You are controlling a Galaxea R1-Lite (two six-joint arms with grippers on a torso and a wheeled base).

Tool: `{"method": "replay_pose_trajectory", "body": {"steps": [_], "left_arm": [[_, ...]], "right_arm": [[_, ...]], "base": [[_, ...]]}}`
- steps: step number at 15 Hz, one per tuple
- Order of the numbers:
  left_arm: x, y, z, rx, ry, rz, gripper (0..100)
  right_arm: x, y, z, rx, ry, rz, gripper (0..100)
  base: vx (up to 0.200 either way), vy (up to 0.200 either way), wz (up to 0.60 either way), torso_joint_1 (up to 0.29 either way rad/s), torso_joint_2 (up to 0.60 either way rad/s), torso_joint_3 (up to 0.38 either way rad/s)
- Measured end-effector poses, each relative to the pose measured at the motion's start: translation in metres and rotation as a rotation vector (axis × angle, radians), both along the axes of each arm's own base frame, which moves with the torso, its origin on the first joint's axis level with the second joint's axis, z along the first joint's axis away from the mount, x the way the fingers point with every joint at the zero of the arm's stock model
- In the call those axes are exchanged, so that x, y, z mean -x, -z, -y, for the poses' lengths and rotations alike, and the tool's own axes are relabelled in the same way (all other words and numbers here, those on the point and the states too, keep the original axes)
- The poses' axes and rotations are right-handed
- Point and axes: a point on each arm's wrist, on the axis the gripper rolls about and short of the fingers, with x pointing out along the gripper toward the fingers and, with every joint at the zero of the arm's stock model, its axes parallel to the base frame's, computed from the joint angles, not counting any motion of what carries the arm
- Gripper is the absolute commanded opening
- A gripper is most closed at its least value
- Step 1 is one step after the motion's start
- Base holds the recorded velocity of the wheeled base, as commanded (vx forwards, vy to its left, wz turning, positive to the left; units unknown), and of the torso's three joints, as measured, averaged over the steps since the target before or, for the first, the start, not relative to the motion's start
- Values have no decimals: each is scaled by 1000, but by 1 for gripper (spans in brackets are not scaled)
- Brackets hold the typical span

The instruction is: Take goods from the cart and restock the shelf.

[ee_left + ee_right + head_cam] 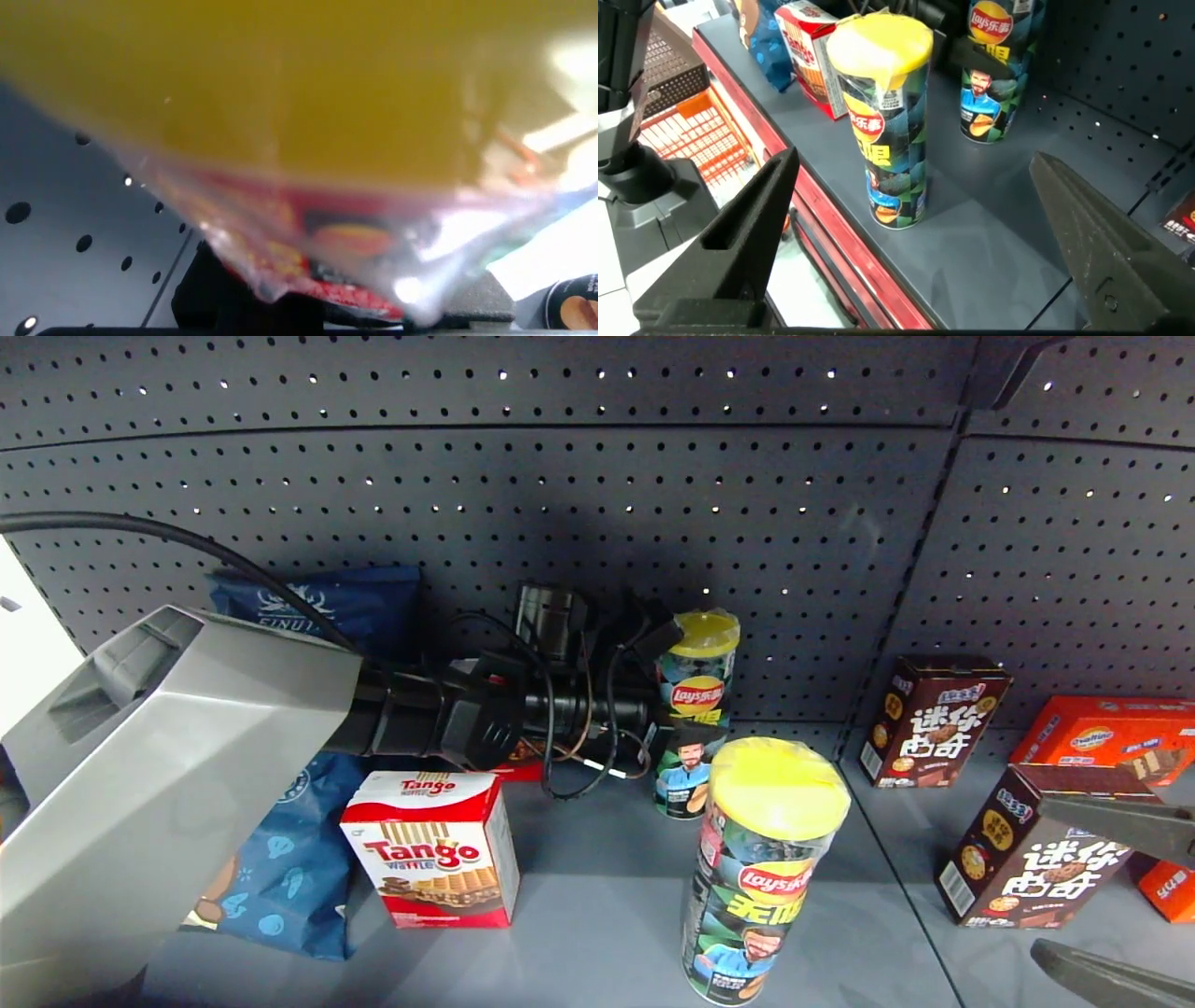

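Note:
Two chip cans with yellow lids stand on the grey shelf (597, 915). The rear can (695, 709) stands near the pegboard, and my left gripper (680, 689) is partly open around it, one dark finger by the lid and one across its front. Its yellow lid and label (280, 84) press close to the left wrist camera. The front can (761, 868) stands free near the shelf's front edge. My right gripper (1116, 901) hangs open at the right, off the shelf front. In the right wrist view the front can (882, 121) rises beyond its spread fingers (738, 252).
A red and white wafer box (434, 859) and blue snack bags (299, 877) sit left of the cans. Brown cookie boxes (934, 719) and orange boxes (1102, 737) fill the right side. An orange cart basket (691, 140) lies below the shelf's red edge (831, 243).

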Motion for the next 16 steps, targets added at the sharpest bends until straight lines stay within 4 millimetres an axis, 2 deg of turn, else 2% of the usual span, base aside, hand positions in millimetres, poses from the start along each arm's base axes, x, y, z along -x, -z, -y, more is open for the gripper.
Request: {"method": "replay_pose_trajectory", "body": {"steps": [9, 16], "left_arm": [[3, -2, -3, -3, -2, -5, 100], [34, -38, -31, -1, -12, 54, 100]], "right_arm": [[1, 7, 1, -2, 3, -29, 100], [2, 17, 1, 16, -12, -62, 100]], "base": [[0, 0, 0, 0, 0, 0], [0, 0, 0, 0, 0, 0]]}}
